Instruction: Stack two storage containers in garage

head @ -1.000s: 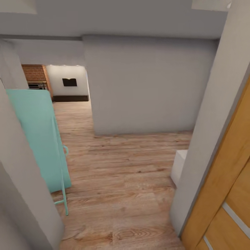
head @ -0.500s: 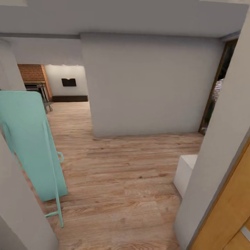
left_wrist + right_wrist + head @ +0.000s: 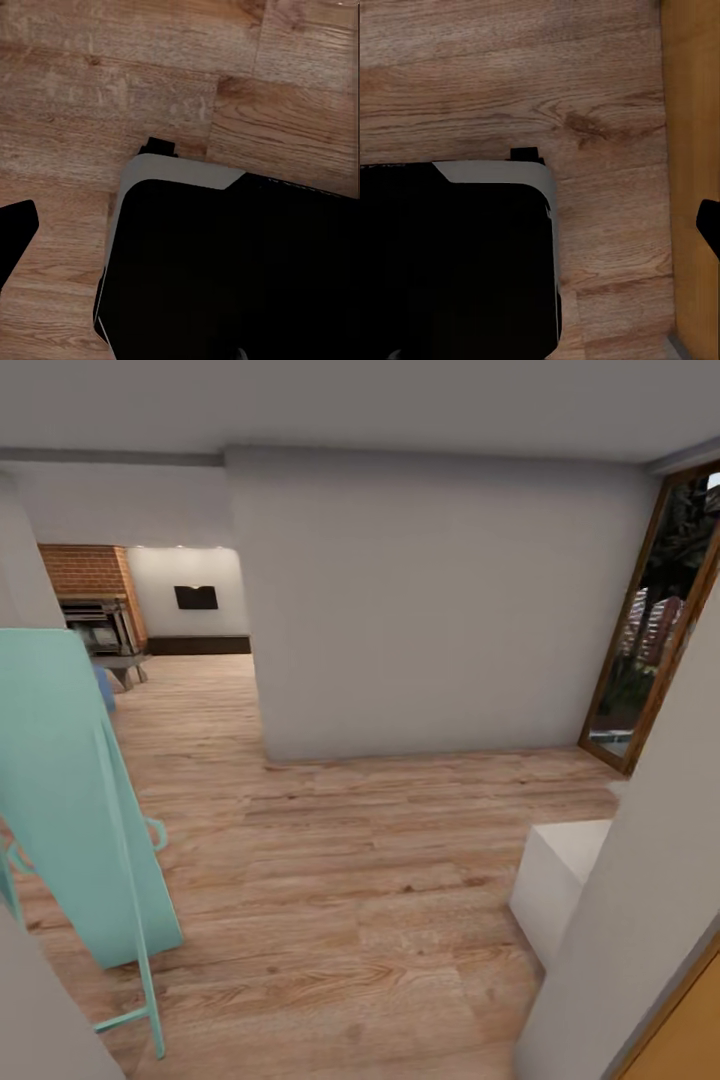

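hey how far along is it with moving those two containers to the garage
Nothing looks done yet. The robot is in a hallway on the light wood floor, beside a teal folding stand. The living room, with its brick fireplace and black TV, lies ahead through the opening. Fetching, carrying and stacking both containers remain.

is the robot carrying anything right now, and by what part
No, nothing. Both wrist views look down at wood floor and the robot's dark base, with no container in them.

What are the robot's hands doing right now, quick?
Left hand: holding nothing; one dark finger tip shows over the wood floor, touching nothing.
Right hand: holding nothing; one dark finger tip shows, touching nothing.
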You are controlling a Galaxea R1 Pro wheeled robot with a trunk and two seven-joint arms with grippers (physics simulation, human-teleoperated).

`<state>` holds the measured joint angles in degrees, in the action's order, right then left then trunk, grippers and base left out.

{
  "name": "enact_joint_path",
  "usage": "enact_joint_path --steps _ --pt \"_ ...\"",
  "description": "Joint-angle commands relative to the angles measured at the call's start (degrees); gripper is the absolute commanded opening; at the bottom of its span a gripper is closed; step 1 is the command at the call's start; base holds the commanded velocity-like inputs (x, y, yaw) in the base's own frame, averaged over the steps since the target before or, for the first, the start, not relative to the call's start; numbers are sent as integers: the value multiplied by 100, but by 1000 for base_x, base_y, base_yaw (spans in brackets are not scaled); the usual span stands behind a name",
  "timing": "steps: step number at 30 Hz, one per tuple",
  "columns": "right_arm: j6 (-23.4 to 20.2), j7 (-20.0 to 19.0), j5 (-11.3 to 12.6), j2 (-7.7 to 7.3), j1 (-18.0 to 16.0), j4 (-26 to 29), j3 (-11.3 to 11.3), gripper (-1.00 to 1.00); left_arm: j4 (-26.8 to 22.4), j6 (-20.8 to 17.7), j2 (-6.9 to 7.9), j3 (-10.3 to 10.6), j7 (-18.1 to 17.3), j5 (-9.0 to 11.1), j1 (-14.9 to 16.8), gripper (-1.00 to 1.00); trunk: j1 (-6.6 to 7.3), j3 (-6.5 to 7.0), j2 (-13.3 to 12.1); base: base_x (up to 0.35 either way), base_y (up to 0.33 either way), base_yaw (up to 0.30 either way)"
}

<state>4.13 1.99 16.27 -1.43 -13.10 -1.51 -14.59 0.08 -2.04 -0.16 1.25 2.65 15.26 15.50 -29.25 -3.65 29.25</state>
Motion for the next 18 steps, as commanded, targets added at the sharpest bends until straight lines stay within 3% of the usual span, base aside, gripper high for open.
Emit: enact_joint_path --steps 1,18 --pt "33 3 35 2 -8 -16 -47 100 1 -15 -1 15 16 39 6 100 -5 -11 9 324 0 0" --pt "18 3 -4 0 -8 -16 -50 100 -1 36 -10 15 16 39 6 100 -5 -11 9 324 0 0"
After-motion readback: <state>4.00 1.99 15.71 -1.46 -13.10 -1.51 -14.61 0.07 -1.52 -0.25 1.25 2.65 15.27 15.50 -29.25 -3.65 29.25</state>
